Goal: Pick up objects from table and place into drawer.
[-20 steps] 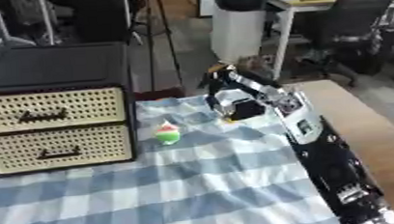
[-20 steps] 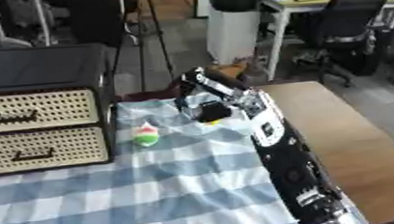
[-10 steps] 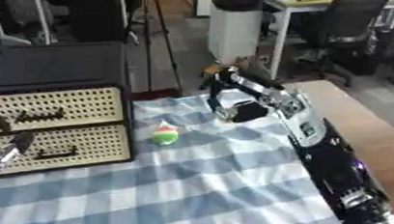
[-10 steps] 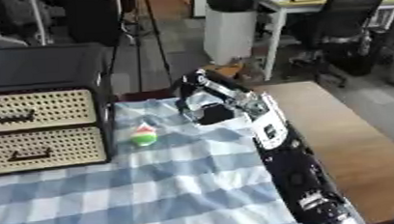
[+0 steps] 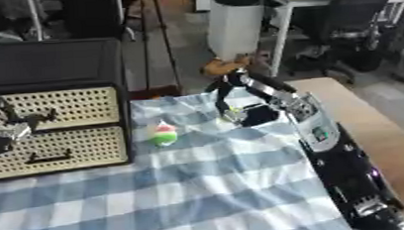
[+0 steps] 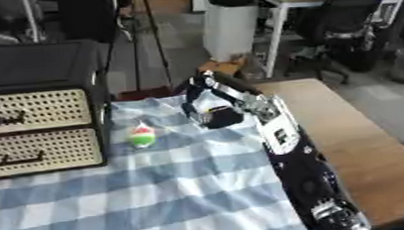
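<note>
While the two-drawer cabinet (image 5: 54, 127) stands shut at the left of the checked tablecloth (image 5: 201, 186), the robot's right hand (image 5: 240, 107) reaches across the far end of the table, fingers curled in the air well above the cloth; whether they actually grip anything cannot be told. The left hand (image 5: 2, 130) shows at the left edge, against the cabinet front near the upper drawer handle (image 5: 41, 117), and its fingers cannot be made out. A small red, white and green object (image 5: 163, 135) sits on the cloth just beside the cabinet's lower drawer, well apart from the right hand. It looks light and rounded, likely to roll if nudged, so a pinch from above across its middle seems the safest hold. No brand, label or writing can be read on the cabinet, the object or the arm.
</note>
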You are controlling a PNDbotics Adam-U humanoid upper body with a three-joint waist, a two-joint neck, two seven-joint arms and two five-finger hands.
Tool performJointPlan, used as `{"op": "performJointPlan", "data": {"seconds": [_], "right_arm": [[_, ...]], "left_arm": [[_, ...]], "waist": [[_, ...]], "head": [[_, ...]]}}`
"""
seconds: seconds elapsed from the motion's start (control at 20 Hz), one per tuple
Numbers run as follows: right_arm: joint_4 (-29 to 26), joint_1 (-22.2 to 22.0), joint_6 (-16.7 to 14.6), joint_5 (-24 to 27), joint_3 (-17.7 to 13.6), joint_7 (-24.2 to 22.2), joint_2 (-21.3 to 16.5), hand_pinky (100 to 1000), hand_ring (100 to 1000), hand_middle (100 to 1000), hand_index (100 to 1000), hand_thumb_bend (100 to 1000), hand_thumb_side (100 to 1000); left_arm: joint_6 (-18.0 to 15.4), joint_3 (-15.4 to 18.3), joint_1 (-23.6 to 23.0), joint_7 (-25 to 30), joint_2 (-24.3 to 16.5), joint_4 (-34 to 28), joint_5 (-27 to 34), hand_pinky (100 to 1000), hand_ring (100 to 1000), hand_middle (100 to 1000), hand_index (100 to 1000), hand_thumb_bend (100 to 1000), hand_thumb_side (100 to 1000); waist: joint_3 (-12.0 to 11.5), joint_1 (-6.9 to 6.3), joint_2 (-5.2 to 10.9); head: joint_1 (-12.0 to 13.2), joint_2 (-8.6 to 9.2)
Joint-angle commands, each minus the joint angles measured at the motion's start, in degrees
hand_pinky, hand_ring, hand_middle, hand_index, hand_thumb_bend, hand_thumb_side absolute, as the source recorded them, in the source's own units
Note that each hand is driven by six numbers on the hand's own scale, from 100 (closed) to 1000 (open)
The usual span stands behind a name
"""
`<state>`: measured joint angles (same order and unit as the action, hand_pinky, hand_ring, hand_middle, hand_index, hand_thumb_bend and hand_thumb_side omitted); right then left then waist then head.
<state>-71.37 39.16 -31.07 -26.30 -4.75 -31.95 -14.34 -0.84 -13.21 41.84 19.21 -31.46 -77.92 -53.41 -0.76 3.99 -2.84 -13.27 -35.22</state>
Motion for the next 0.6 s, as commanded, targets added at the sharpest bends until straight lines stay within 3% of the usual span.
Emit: {"op": "performJointPlan", "data": {"seconds": [0.05, 0.35, 0.45, 0.6], "right_arm": [[-1.4, 1.4, -0.3, 0.6, 0.1, -0.5, -0.7, 675, 623, 498, 782, 100, 292], [-1.7, 1.6, -0.3, 0.9, 0.1, -1.0, -0.7, 675, 623, 497, 781, 100, 297], [-1.7, 1.7, -0.2, 1.0, 0.1, -1.1, -0.7, 675, 623, 497, 782, 100, 299], [-1.8, 1.7, -0.2, 1.1, 0.1, -1.3, -0.7, 675, 623, 497, 782, 100, 300]], "left_arm": [[-0.2, 0.7, 2.2, -2.3, 0.0, 2.3, -0.2, 100, 100, 100, 660, 296, 1000], [-0.8, 0.6, 3.2, -3.6, 0.7, 4.5, -0.3, 100, 100, 100, 657, 281, 1000], [-1.1, 0.6, 3.4, -3.4, 0.8, 4.8, -0.1, 100, 100, 100, 658, 211, 1000], [-1.3, 0.6, 3.7, -3.1, 0.9, 5.1, 0.1, 100, 100, 100, 661, 203, 1000]], "waist": [[0.4, -0.33, 0.43], [1.0, -0.48, -0.17], [1.1, -0.53, -0.32], [1.3, -0.62, -0.47]], "head": [[0.4, 0.60], [0.6, 0.79], [0.6, 0.83], [0.6, 0.83]]}}
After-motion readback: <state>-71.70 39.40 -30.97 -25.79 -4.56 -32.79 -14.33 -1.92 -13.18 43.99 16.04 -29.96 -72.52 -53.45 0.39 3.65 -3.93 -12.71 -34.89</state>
